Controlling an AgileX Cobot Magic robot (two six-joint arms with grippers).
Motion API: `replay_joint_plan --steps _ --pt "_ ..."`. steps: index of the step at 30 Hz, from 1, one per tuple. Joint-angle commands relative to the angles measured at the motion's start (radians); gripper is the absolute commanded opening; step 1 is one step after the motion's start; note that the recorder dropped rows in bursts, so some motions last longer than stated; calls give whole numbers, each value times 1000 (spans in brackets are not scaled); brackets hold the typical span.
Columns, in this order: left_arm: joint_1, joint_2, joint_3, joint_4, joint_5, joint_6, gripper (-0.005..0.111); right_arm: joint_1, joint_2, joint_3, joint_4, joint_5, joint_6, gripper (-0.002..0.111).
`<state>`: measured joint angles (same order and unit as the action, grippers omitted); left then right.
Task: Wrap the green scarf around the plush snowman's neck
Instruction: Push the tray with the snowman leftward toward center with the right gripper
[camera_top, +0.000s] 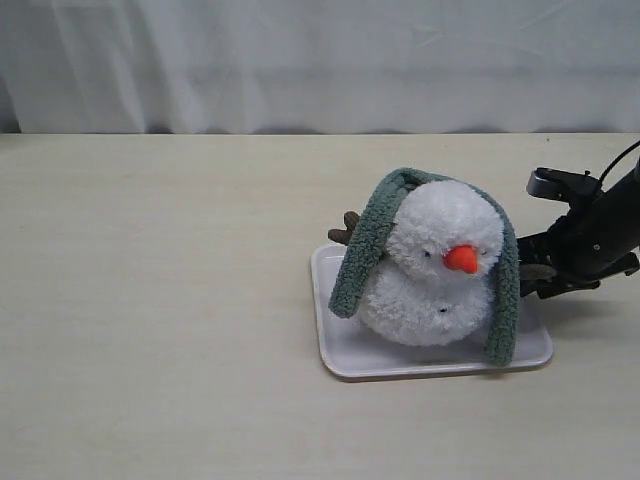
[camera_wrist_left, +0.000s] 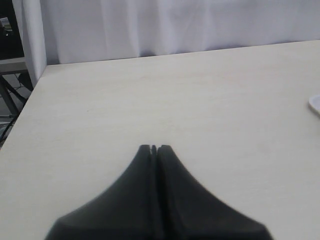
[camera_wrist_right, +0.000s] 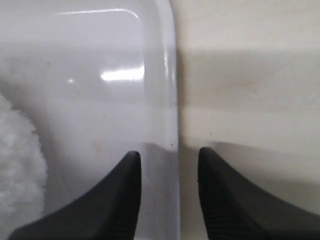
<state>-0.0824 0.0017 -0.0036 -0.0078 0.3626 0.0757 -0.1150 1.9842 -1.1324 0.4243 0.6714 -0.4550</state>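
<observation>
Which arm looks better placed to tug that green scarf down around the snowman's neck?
Probably the right arm. Its jaws stand open at the tray edge, beside the green scarf end hanging on that side of the plush snowman. The left arm, jaws shut, is over the table well away.

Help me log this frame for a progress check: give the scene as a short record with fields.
figure: plush snowman, sitting on the white tray
scarf: green scarf draped over the snowman's head, one end hanging down each side, not around the neck
right gripper: open, holding nothing, at the tray's edge
left gripper: shut, holding nothing, over the table
task status: wrap not yet done
</observation>
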Motion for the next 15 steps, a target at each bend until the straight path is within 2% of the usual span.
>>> replay_joint_plan --steps 1,9,11,15 --pt "2 -2 4 -1 -9 -2 0 1 5 4 28 -12 -30 37" --pt "2 -2 4 -1 -9 -2 0 1 47 4 28 7 -30 36" --pt "2 -2 4 -1 -9 -2 0 1 48 4 28 14 -30 30" --pt "2 -2 4 -1 -9 -2 0 1 48 4 80 30 -35 11"
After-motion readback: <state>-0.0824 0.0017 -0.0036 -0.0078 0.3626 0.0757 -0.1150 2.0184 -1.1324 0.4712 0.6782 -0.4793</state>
